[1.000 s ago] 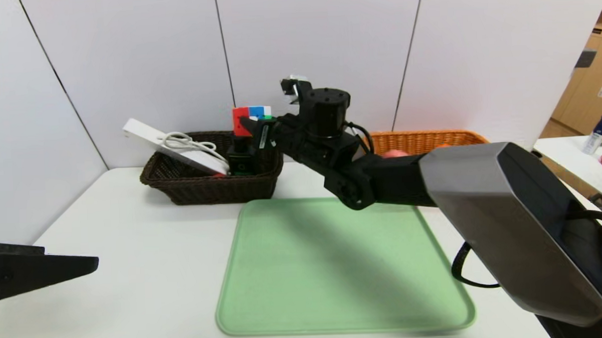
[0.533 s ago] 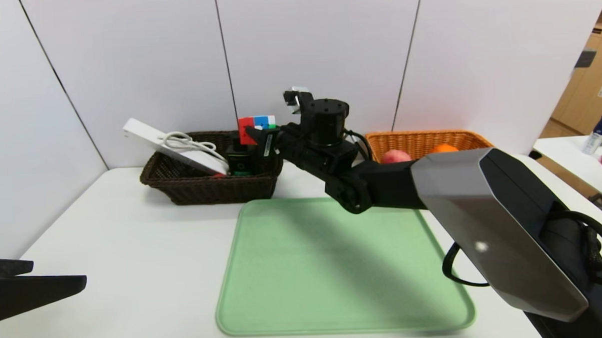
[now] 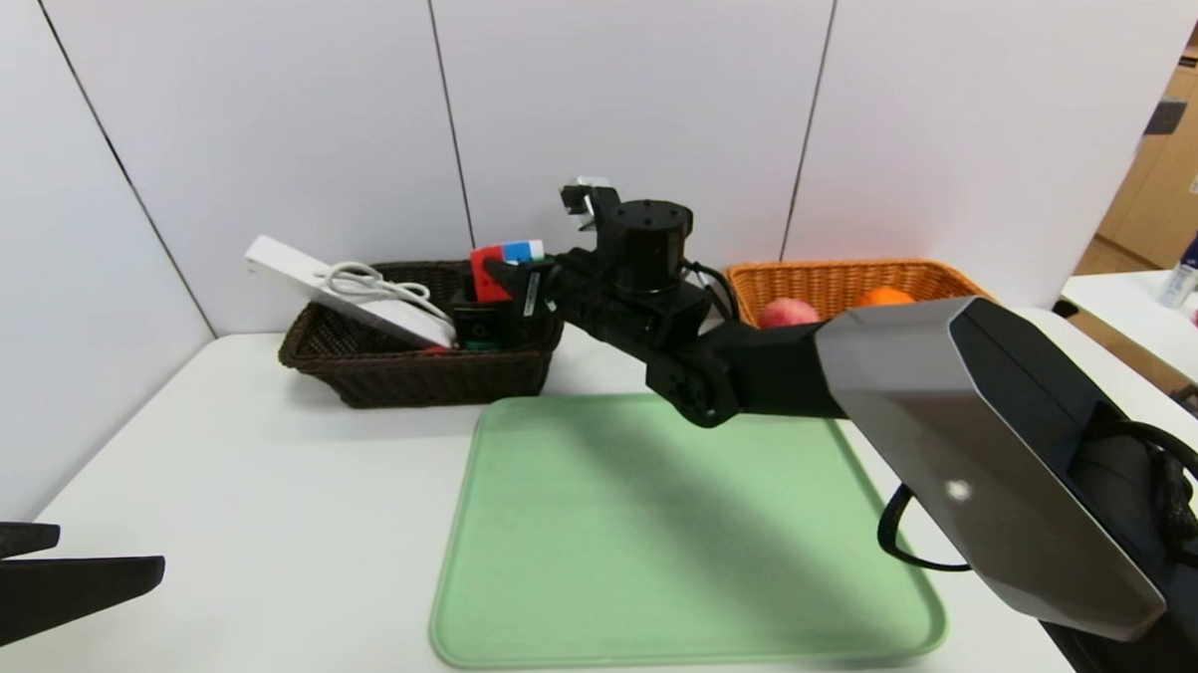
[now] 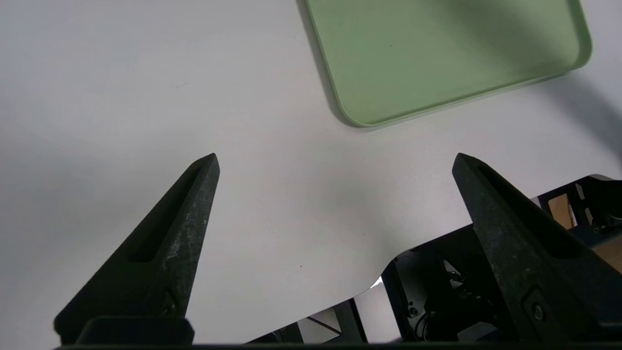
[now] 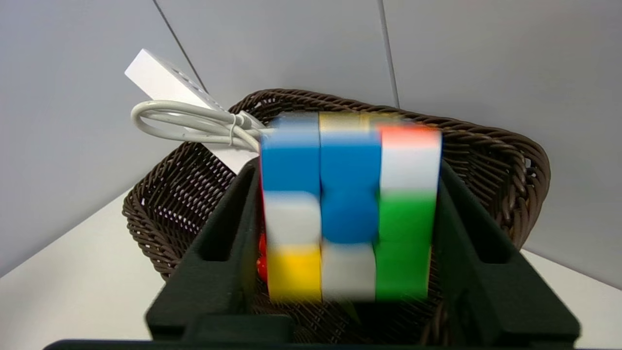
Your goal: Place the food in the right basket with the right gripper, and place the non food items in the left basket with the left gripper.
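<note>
My right gripper (image 3: 505, 270) reaches across to the dark wicker left basket (image 3: 411, 378) and is letting go of a Rubik's cube (image 3: 502, 260) just above the basket's right end. In the right wrist view the cube (image 5: 350, 209) fills the gap between the two black fingers of that gripper (image 5: 349, 167) and looks smeared, while the basket (image 5: 510, 160) behind it is sharp. The orange right basket (image 3: 836, 273) holds a peach (image 3: 785, 312) and an orange (image 3: 882, 295). My left gripper (image 3: 159, 569) is open and empty, well above the table's near left (image 4: 335, 159).
A white power strip (image 3: 338, 291) with its coiled cable and a black device (image 3: 477, 326) lie in the dark basket. A green tray (image 3: 666, 533) sits mid-table with nothing on it. Wall panels stand close behind both baskets. A side table shows at the far right.
My right gripper has lowered the cube toward the dark basket. My left gripper has hardly moved.
</note>
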Motion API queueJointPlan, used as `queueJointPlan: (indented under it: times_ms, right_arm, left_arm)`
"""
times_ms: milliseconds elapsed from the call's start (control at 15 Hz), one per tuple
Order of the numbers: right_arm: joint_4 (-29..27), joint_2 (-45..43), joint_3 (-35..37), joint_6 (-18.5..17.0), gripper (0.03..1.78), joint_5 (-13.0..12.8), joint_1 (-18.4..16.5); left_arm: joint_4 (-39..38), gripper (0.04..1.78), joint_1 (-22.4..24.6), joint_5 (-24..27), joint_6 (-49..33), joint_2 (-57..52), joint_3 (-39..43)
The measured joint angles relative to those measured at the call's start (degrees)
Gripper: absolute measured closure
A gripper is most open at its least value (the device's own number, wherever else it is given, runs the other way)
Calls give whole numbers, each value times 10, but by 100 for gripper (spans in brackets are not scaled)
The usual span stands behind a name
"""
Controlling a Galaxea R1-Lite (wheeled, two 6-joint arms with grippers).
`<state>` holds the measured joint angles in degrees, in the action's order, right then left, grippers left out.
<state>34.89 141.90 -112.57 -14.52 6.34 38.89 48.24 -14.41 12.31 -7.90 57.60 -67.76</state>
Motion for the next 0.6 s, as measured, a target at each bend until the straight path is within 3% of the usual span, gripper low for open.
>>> queueJointPlan:
  times_ms: [267, 600]
  right_arm:
    - [-4, 1, 0, 0, 48, 1, 1]
    - [-3, 0, 0, 0, 31, -1, 0]
  left_arm:
    - [-1, 13, 0, 0, 0, -1, 6]
    - [-3, 13, 0, -1, 0, -1, 12]
